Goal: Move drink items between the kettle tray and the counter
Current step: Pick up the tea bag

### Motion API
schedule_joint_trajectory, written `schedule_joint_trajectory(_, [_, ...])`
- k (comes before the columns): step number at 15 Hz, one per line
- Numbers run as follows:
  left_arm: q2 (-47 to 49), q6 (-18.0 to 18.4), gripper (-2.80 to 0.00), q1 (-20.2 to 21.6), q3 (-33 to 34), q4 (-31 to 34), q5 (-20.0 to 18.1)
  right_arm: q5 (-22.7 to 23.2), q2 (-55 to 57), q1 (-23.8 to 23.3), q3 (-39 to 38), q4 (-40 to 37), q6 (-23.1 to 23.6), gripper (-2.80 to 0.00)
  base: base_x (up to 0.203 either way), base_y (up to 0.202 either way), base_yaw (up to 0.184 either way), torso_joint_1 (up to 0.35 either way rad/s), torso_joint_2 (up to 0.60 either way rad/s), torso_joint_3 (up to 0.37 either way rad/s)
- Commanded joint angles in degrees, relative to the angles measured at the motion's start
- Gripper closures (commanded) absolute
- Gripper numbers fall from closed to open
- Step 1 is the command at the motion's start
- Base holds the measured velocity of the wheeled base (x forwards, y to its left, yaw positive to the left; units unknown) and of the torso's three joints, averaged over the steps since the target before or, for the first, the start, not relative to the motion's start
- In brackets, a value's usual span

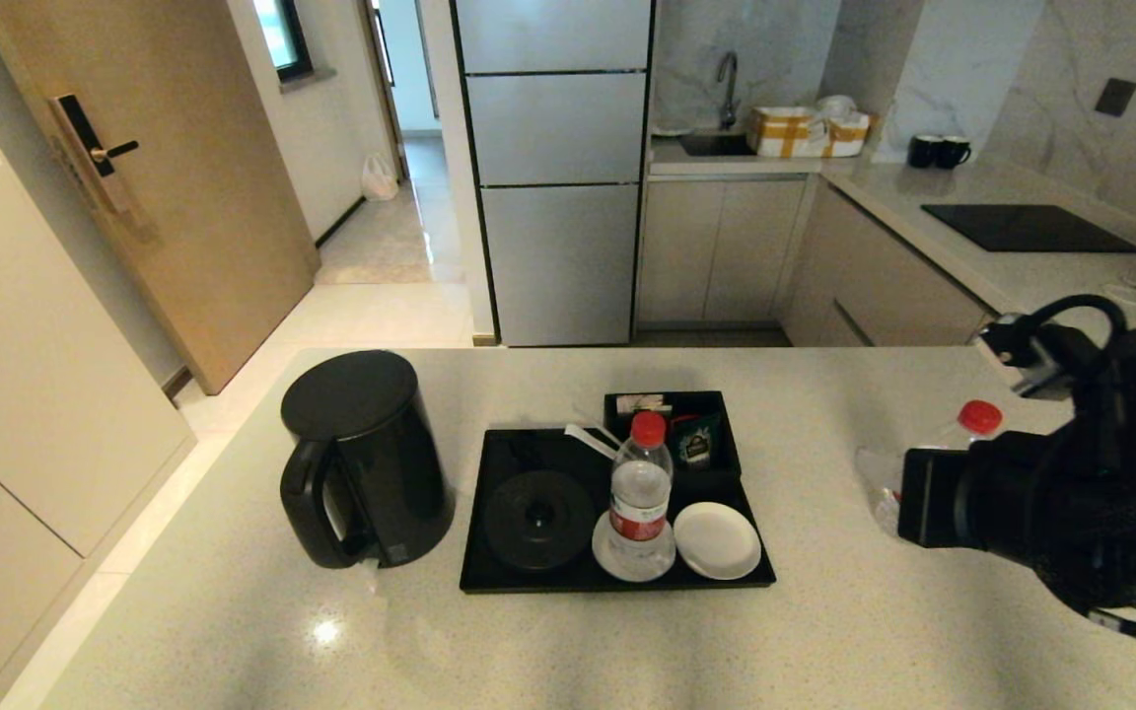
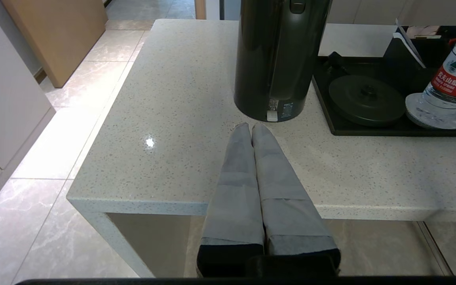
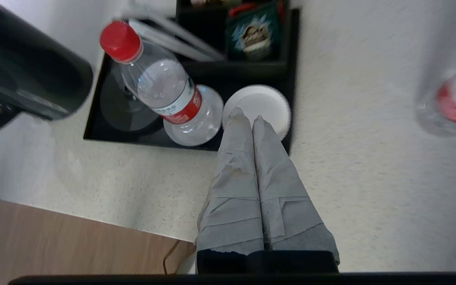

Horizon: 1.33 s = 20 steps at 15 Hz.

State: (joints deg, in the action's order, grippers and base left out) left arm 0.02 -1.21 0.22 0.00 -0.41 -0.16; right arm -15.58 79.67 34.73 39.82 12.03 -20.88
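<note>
1. Glossy speckled stone counter [image 1: 233, 611]; flat black rectangular kettle tray [image 1: 617, 582].
2. Clear red-capped bottle [image 1: 640, 493] upright on a round white coaster; label print unreadable.
3. Second bottle [image 1: 967, 424] on the counter.
4. Right gripper [image 3: 247, 116], tape-wrapped fingers pressed together, empty, above the counter right of the tray.

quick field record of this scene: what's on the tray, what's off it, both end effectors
tray: black, on the counter
bottle on tray: upright on a white coaster
free coaster: bare
sachet: in the tray's compartment box
second bottle: on the counter, right of the tray
kettle: on the counter, left of the tray
right end effector: shut, empty, above the counter right of the tray
left end effector: shut, empty, near the kettle
</note>
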Motion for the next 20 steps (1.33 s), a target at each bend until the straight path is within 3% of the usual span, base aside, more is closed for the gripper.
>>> schedule_joint_trajectory(1, [0.0, 0.0, 0.0, 0.0, 0.1, 0.0, 0.0, 2.8, 6.8, -1.2, 4.3, -2.4, -0.1, 0.0, 0.0, 0.0, 0.0, 0.0, 0.0, 0.0])
schedule_joint_trajectory(4, [0.0, 0.0, 0.0, 0.0, 0.0, 0.0, 0.0, 14.1, 11.0, -5.9, 14.3, -11.5, -0.2, 0.0, 0.0, 0.0, 0.0, 0.0, 0.0, 0.0])
schedule_joint_trajectory(6, [0.0, 0.0, 0.0, 0.0, 0.1, 0.0, 0.0, 17.1, 15.6, -9.4, 23.9, -20.8, -0.1, 0.0, 0.0, 0.0, 0.0, 0.0, 0.0, 0.0])
schedule_joint_trajectory(8, [0.0, 0.1, 0.0, 0.0, 0.0, 0.0, 0.0, 23.8, 20.2, -13.3, 31.4, -29.1, 0.2, 0.0, 0.0, 0.0, 0.0, 0.0, 0.0, 0.0])
schedule_joint_trajectory(9, [0.0, 0.0, 0.0, 0.0, 0.0, 0.0, 0.0, 26.3, 22.1, -14.4, 32.8, -29.7, 0.5, 0.0, 0.0, 0.0, 0.0, 0.0, 0.0, 0.0])
schedule_joint_trajectory(11, [0.0, 0.1, 0.0, 0.0, 0.1, 0.0, 0.0, 24.2, 26.4, -15.1, 33.8, -28.4, 1.0, 0.0, 0.0, 0.0, 0.0, 0.0, 0.0, 0.0])
schedule_joint_trajectory(13, [0.0, 0.1, 0.0, 0.0, 0.1, 0.0, 0.0, 20.9, 27.6, -15.2, 30.8, -21.1, 0.9, 0.0, 0.0, 0.0, 0.0, 0.0, 0.0, 0.0])
schedule_joint_trajectory(16, [0.0, 0.1, 0.0, 0.0, 0.0, 0.0, 0.0, 20.3, 25.7, -15.1, 26.7, -12.0, 0.6, 0.0, 0.0, 0.0, 0.0, 0.0, 0.0, 0.0])
schedule_joint_trajectory(20, [0.0, 0.1, 0.0, 0.0, 0.1, 0.0, 0.0, 19.7, 26.6, -15.0, 26.7, -9.2, -0.3, 0.0, 0.0, 0.0, 0.0, 0.0, 0.0, 0.0])
